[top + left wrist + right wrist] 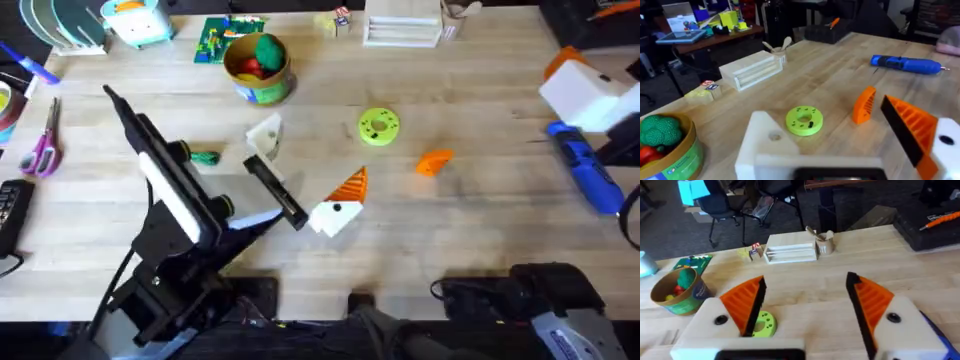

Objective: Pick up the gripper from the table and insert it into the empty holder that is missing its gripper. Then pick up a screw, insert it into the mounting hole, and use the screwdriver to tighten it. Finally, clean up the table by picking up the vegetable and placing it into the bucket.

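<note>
Nothing completed: loose orange gripper (434, 161) lies on the desk (480, 230) beyond the left jaws, apart and empty; bare holder (266, 133) unfilled; right jaws apart, empty.

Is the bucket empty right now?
No. The bucket already holds a round green ball and something red.

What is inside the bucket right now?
The bucket holds a bumpy green ball on top, a red piece beside it and a bit of yellow. The vegetable lies on the table outside. Anything beneath those toys is covered.
</note>
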Robot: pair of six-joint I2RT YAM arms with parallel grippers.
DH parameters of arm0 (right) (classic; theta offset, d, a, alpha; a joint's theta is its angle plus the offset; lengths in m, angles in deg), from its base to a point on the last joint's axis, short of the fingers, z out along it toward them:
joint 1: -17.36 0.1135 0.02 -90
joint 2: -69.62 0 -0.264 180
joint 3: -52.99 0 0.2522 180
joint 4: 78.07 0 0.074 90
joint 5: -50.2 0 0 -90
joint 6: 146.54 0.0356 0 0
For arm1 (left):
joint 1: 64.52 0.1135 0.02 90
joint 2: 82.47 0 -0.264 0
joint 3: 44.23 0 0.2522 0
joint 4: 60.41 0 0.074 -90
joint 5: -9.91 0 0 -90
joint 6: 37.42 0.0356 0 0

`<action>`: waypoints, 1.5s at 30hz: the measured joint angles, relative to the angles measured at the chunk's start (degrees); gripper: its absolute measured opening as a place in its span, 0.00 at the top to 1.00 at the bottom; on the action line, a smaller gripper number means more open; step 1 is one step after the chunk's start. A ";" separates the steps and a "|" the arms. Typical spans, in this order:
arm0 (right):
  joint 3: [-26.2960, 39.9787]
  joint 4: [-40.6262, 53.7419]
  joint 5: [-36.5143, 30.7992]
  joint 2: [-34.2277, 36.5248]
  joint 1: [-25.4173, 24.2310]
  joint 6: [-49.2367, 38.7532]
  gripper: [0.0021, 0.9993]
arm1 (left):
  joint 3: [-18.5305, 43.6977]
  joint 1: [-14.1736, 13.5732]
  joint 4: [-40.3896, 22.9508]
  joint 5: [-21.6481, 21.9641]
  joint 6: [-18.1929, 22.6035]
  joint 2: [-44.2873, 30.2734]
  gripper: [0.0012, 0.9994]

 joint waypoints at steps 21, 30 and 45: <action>0.00 -0.02 0.00 0.00 0.00 0.00 0.01 | -3.45 0.00 -17.70 -4.55 -1.31 17.99 0.01; 0.00 -0.02 0.00 0.00 0.00 0.00 0.01 | -3.45 0.00 -17.70 -4.56 -1.31 17.99 0.01; 0.20 2.26 5.74 1.07 0.00 1.51 0.01 | -3.45 0.00 -17.70 -4.57 -1.31 17.99 0.01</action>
